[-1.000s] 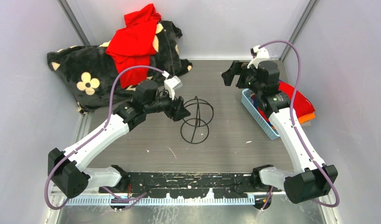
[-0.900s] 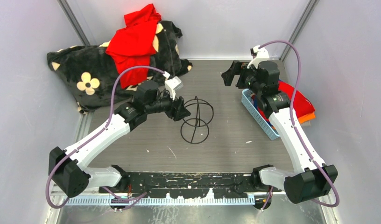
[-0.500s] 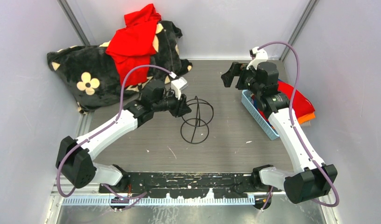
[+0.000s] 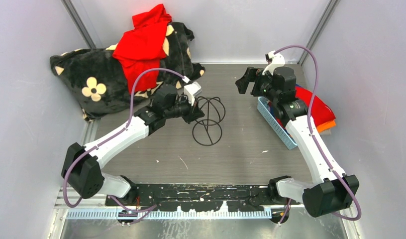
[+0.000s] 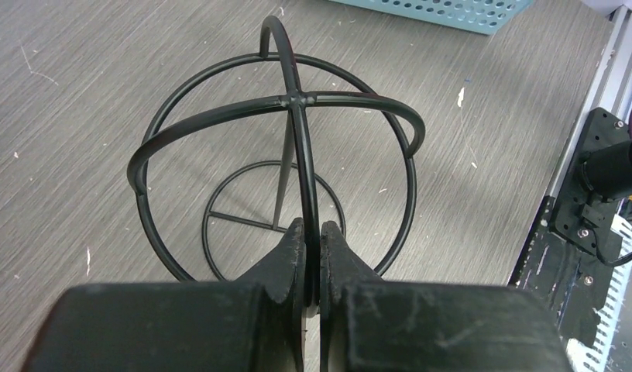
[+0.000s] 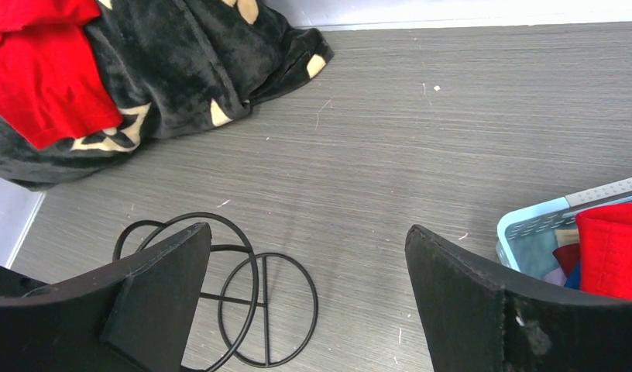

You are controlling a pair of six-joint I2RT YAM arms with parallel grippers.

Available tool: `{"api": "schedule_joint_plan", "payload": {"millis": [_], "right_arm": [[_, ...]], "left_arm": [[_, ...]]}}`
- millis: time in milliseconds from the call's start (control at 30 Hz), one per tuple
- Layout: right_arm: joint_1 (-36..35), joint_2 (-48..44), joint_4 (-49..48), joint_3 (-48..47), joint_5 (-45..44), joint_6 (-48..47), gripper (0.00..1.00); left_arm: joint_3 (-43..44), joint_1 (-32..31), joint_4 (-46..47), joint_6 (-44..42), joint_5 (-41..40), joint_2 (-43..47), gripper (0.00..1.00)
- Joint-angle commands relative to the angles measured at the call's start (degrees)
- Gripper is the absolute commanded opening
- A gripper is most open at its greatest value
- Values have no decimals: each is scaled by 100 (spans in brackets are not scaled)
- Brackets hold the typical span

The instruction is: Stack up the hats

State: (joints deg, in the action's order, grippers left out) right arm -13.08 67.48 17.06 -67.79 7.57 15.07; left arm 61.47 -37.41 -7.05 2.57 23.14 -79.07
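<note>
Grey wood-grain tbl (image 4: pixel 241 149) w/ pale lilac walls (image 4: pixel 22 149).

White shells, black joints on left arm (image 4: pixel 116 141) and right arm (image 4: pixel 310 144). Purple cable (image 4: pixel 317 69) along each. Scuffed black fingers (image 5: pixel 286 257).

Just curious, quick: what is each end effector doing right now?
Left end effector: closed on the black wire stand.
Right end effector: open, holding nothing.
</note>
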Motion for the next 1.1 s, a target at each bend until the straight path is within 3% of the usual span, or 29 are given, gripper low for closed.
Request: {"api": "schedule_joint_plan", "payload": {"millis": [0,400,767,1067], "right_arm": [[-25,-116,-383,4,-35,-51,100],[-28,22,-667,37,-160,-13,100],[-25,134,-766,13,-245,-45,100],[-26,221,-757,2,-426,-144,100]], "left_arm": [[73,-21,940,84,-173,-84,0],[613,-20,1779,102,-894,-1068,0],[1553,-7,1636,254,-1869,-1949,0],[1994,120,1554,182,-1993,-2370,0]]}}
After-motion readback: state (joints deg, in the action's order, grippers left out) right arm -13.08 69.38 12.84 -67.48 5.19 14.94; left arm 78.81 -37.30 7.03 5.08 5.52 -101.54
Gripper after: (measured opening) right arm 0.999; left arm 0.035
